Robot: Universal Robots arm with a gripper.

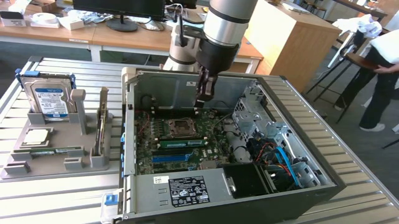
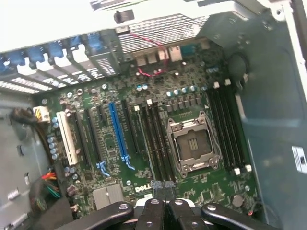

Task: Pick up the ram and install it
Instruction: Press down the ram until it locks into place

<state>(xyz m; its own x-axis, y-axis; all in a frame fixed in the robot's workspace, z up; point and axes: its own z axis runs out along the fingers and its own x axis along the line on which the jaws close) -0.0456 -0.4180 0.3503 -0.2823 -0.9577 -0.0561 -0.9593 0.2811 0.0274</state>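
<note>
Ram [image 1: 182, 142] looks already seated, by my read: a green stick sits in the slot at 6 o'clock of the CPU socket [image 1: 185, 125] in the exterior view. You've got the gripper [image 1: 200, 110] clenched on nothing, hanging at 1 o'clock of that socket, probably parked clear above the board. A look-alike stick [image 1: 102, 122] stands on edge in the grey tray [image 1: 16, 170], at 9 o'clock of the case [image 1: 299, 126]. Wrist view adds socket detail: its latch frame holds no chip. I can't pick out the seated stick there.

Ram [image 1: 182, 143]: green stick, upright in motherboard slot
</note>
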